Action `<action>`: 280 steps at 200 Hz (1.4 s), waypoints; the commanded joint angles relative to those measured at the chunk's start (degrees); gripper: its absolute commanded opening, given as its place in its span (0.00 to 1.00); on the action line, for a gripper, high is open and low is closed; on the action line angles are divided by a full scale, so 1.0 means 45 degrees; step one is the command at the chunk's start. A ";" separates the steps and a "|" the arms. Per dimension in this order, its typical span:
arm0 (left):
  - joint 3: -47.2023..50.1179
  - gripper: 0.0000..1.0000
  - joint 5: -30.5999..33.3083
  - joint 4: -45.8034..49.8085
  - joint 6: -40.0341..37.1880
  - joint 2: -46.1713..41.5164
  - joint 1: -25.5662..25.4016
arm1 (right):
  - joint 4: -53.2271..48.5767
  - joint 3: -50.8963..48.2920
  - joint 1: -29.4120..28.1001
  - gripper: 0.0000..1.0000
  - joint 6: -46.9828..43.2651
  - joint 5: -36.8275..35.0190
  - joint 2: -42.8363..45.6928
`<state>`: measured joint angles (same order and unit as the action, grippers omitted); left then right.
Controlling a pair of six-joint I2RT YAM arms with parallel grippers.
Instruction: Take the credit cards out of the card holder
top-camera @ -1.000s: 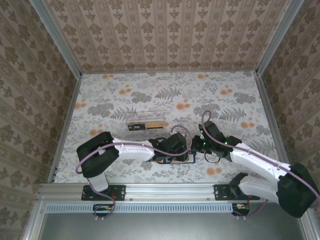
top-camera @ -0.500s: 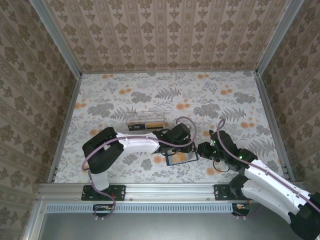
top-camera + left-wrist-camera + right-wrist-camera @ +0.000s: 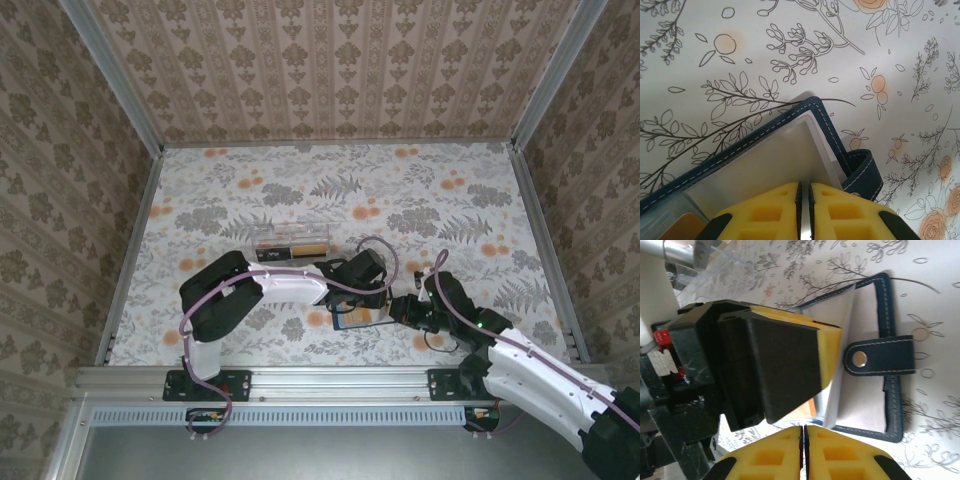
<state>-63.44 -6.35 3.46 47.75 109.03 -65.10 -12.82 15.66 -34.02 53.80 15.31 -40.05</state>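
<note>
The dark navy card holder (image 3: 350, 320) lies open on the flowered table, near the front middle. My left gripper (image 3: 360, 300) reaches onto it from the left. In the left wrist view my left gripper (image 3: 804, 184) has its yellow pads pinched on the raised pale inner panel of the card holder (image 3: 760, 165). An orange card edge (image 3: 690, 227) shows at the bottom left. My right gripper (image 3: 398, 308) sits just right of the holder. In the right wrist view my right gripper (image 3: 804, 427) is slightly open with nothing seen between its pads, close to the near edge of the card holder (image 3: 867, 400), whose snap strap (image 3: 880, 357) lies flat.
A clear plastic box (image 3: 290, 245) with black and orange strips lies behind the holder, just past the left arm. Papered walls with metal posts enclose the table on three sides. The two arms' bases stand on the rail at the near edge.
My right gripper has pulled back off the holder toward the near right. The left arm's elbow swung right, and more of the holder's inside has come into view.
</note>
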 commanded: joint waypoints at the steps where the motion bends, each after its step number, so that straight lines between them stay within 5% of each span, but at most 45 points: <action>1: -0.0368 0.15 -0.0132 0.0597 0.0023 0.0263 0.0111 | 0.1307 -0.0238 -0.0183 0.14 0.0290 0.0778 -0.0333; 74: -0.0413 0.15 -0.0191 0.0651 0.0054 0.0206 0.0111 | 0.2652 -0.0365 -0.0788 0.14 0.0380 0.0387 -0.1926; 158: -0.0621 0.15 0.0520 0.1820 -0.0400 -0.0958 0.0393 | 0.0875 -0.0229 -0.0819 0.14 -0.0388 -0.1649 -0.2243; 280: 0.2931 0.18 0.1528 0.1482 0.0397 -0.3906 0.0545 | 0.0672 0.1076 -0.0857 0.20 -0.1253 -0.1762 -0.3809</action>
<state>-52.80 -0.75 10.72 47.57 92.49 -62.15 -8.60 17.82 -37.39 49.47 8.12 -56.90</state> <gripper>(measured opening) 0.177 0.194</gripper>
